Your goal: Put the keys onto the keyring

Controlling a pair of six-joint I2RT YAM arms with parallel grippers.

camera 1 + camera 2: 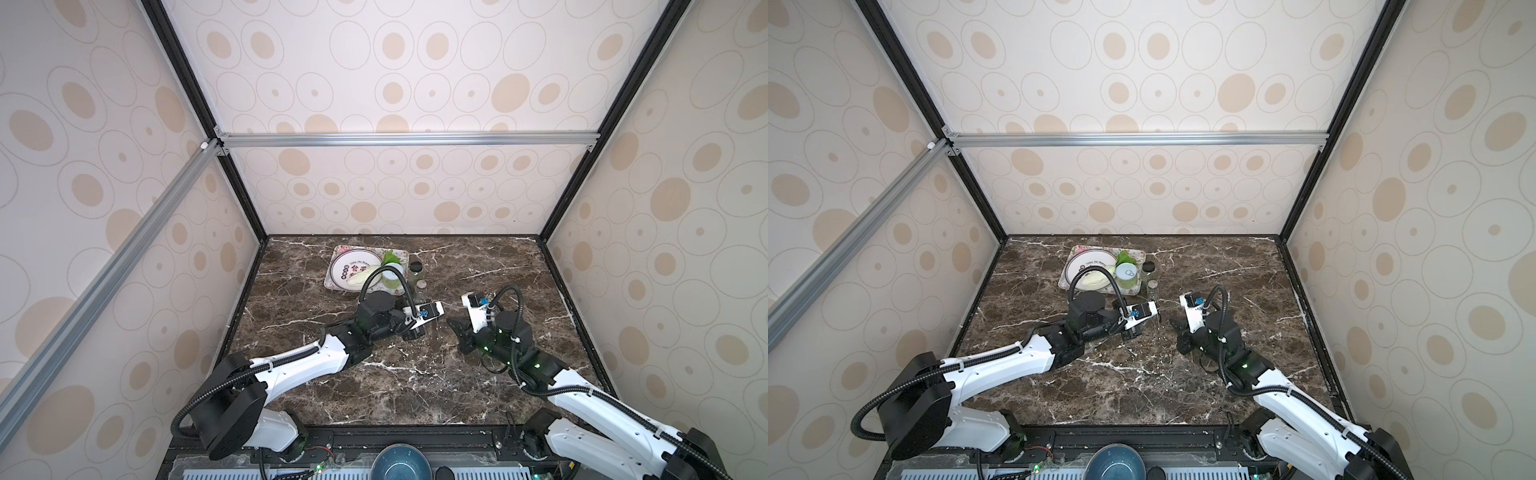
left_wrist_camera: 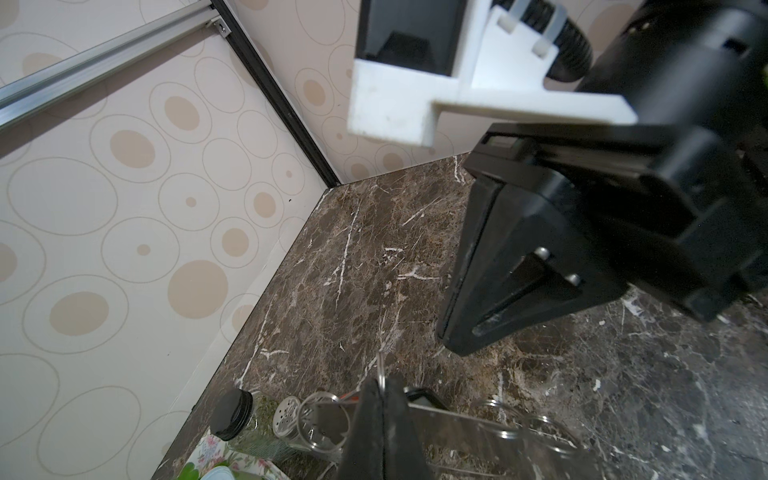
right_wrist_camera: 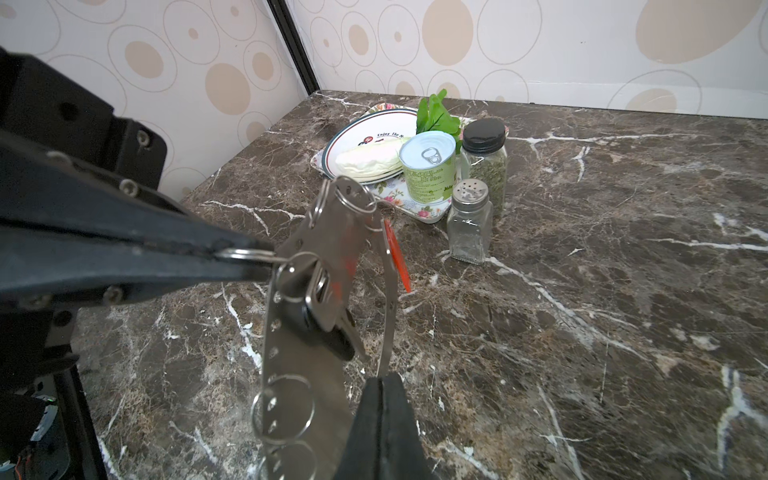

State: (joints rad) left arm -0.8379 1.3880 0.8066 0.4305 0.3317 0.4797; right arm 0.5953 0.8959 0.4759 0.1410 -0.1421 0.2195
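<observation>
Far on the brown marble desk [image 3: 582, 311], a floral tray [image 3: 430, 211] carries a white round plate [image 3: 361, 135] and green tin can [image 3: 428, 174]; herb jar [image 3: 485, 166] and glass shaker [image 3: 469, 226] stand beside.

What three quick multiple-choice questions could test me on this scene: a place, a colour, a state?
1. The green can stands: A on the floral tray; B on bare marble; C in a bowl.
2. The hanging key tag is: A blue; B red-orange; C green.
3. The left gripper is: A wide open; B resting on the plate; C shut on a metal ring.
Answers: A, its base sits on the tray; B, plain in the right wrist view; C, its jaws pinch the ring.
</observation>
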